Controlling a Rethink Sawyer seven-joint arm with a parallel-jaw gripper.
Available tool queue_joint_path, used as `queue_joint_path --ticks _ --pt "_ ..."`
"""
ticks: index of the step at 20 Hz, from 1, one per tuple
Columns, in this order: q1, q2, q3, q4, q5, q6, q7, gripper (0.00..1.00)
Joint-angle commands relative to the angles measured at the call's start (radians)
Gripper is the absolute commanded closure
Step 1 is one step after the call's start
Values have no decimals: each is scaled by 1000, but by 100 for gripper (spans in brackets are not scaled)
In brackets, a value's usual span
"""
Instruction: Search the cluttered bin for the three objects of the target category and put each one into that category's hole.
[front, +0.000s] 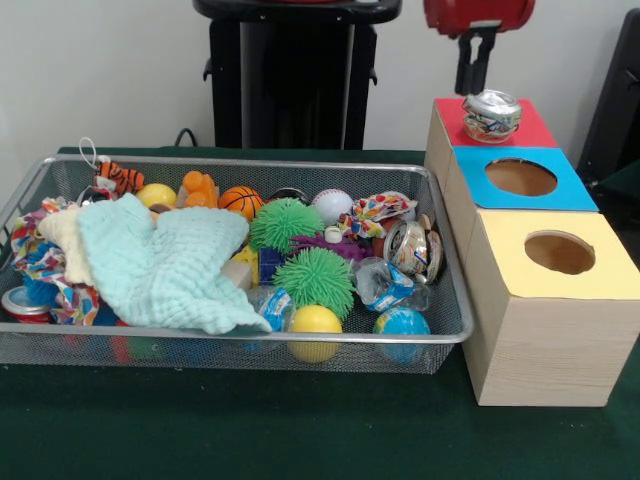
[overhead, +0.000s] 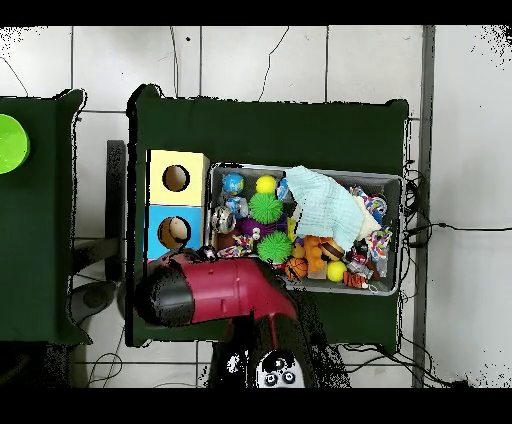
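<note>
The wire mesh bin (front: 452, 335) holds many toys; it also shows in the overhead view (overhead: 392, 180). One dented can (front: 491, 115) rests on the red-topped box (front: 535, 132), covering its hole. My gripper (front: 472, 88) hangs right above that can, at its top; it does not hold the can. A second can (front: 410, 248) lies at the bin's right end, also seen from overhead (overhead: 222, 221). A red can (front: 22, 303) lies at the bin's left end. In the overhead view my red arm (overhead: 215, 295) hides the gripper and the red box.
A blue-topped box (front: 580, 190) and a yellow-topped box (front: 610, 270) stand in a row with the red one, right of the bin. A pale green cloth (front: 165, 265), spiky green balls (front: 314, 281), other balls and a crushed plastic bottle (front: 385, 283) fill the bin.
</note>
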Motion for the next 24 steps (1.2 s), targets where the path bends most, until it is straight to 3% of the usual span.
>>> queue_joint_path --ticks 1,4,6,8,11,15,24 --pt "77 -114 -6 91 1 105 137 100" --pt "85 -182 -43 46 -38 198 76 100" --pt "69 -220 -40 43 -23 258 35 100" --pt "56 -218 -16 77 -4 217 22 100" --pt "66 -144 12 131 7 61 97 100" --pt "102 -71 1 130 -4 -25 178 100" --pt "175 41 -49 132 -16 -178 244 100"
